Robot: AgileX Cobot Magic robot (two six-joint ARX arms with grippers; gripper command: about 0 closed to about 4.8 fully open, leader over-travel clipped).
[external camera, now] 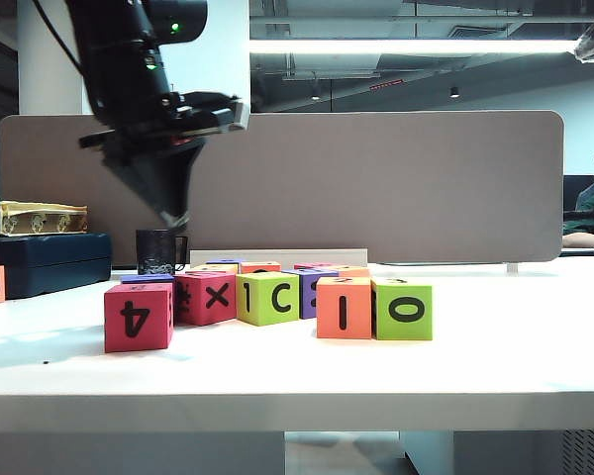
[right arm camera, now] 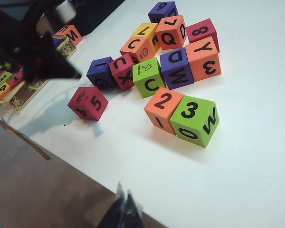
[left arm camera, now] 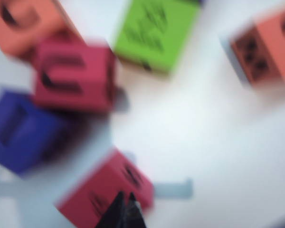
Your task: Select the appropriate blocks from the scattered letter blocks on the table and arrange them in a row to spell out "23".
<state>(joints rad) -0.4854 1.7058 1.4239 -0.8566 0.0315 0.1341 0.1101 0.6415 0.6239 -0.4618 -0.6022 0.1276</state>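
An orange block (right arm camera: pixel 163 108) with "2" on top and a lime-green block (right arm camera: pixel 195 119) with "3" on top sit side by side, touching, near the table's front; the exterior view shows them as orange "1" (external camera: pixel 344 308) and green "0" (external camera: pixel 403 310). My left gripper (external camera: pixel 174 219) hangs shut and empty above the table's left part, behind the red "4" block (external camera: pixel 139 318). In its blurred wrist view its tips (left arm camera: pixel 125 197) are over a red block (left arm camera: pixel 107 190). My right gripper (right arm camera: pixel 124 200) is shut, empty, raised over the table's front edge (right arm camera: pixel 85 180).
Other letter blocks cluster behind the pair: green "C" (right arm camera: pixel 147 77), purple "D" (right arm camera: pixel 176 68), orange "3" (right arm camera: pixel 204 58), orange "Q" (right arm camera: pixel 170 32). A dark blue case (external camera: pixel 45 263), a black cup (external camera: pixel 159 251) and a grey partition (external camera: pixel 396 188) stand at the back.
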